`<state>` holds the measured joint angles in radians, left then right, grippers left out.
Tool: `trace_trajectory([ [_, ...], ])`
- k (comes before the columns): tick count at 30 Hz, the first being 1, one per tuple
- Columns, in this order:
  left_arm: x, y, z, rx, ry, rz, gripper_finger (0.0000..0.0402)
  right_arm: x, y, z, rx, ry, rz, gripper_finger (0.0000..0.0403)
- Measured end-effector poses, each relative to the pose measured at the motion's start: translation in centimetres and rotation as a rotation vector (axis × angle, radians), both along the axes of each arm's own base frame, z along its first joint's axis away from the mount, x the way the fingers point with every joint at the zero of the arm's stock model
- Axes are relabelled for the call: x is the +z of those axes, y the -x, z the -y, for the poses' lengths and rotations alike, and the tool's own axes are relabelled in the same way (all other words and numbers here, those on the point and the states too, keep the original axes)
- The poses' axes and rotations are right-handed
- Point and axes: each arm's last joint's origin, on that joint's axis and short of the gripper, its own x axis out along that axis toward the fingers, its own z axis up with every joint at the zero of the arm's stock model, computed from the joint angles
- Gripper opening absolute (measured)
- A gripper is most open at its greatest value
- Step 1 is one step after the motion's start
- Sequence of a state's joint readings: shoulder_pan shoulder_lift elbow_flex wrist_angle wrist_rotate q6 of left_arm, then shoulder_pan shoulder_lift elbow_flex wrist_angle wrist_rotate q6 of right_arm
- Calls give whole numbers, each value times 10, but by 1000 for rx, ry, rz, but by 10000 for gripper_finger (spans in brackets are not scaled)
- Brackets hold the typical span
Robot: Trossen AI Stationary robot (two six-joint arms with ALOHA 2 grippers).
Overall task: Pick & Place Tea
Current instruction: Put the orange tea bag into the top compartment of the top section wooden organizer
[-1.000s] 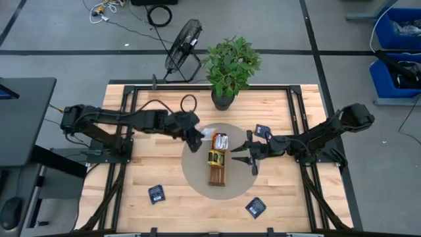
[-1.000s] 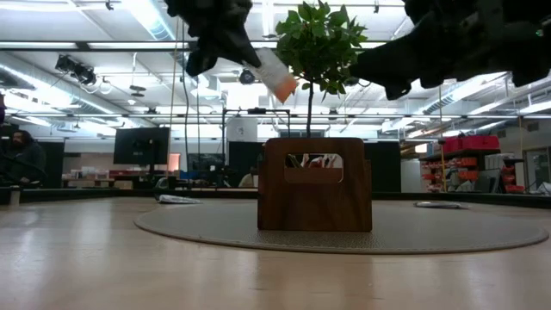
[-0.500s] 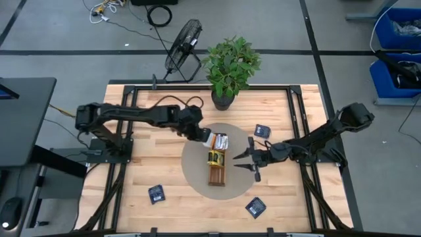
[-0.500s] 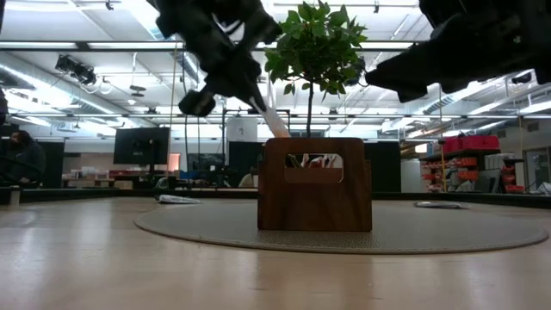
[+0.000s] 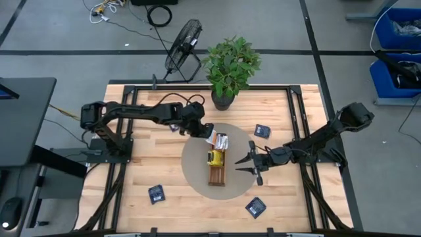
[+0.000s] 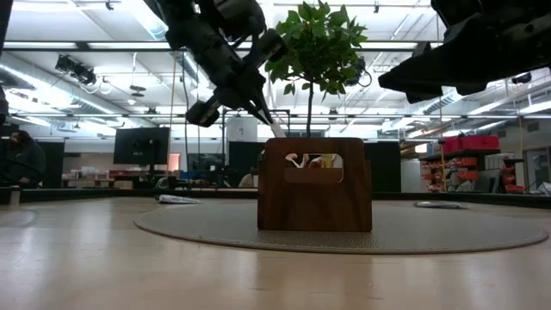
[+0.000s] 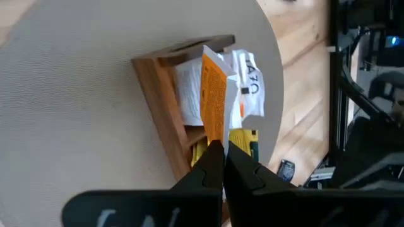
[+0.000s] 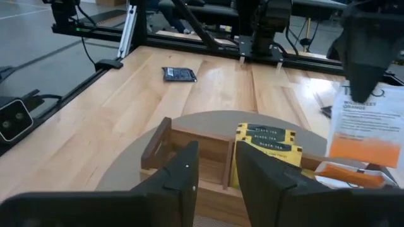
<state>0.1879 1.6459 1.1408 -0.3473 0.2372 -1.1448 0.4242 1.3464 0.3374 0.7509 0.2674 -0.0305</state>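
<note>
Overhead, the left gripper [image 5: 209, 136] sits at the far end of the wooden tray [image 5: 216, 172], jaws pinched on an orange sachet [image 5: 213, 137]; the right gripper [image 5: 250, 162] waits just beside the tray, fingers apart. From its own wrist, the orange sachet [image 7: 213, 107] hangs over the tray's end slot, perhaps touching the white-orange sachet [image 7: 247, 88] behind.

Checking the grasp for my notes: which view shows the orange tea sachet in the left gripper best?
The left wrist view: the orange tea sachet stands edge-on, pinched by the left gripper over the wooden tray. The right wrist view shows its printed face; the high and low views only a sliver.
</note>
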Motion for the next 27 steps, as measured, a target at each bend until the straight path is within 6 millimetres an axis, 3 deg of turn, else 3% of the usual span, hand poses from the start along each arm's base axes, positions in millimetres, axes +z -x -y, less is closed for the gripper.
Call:
trace_trajectory([
  [9,-25,-11,-3,-13,57,-47,1,-1,2,-4,-12,12,-4,112],
  [18,-5,-19,-7,-52,-3,-25,1,-2,3,-4,-16,4,-15,112],
  [27,-15,-18,-9,-46,13,-105,1,-3,3,-5,-14,-6,-25,112],
])
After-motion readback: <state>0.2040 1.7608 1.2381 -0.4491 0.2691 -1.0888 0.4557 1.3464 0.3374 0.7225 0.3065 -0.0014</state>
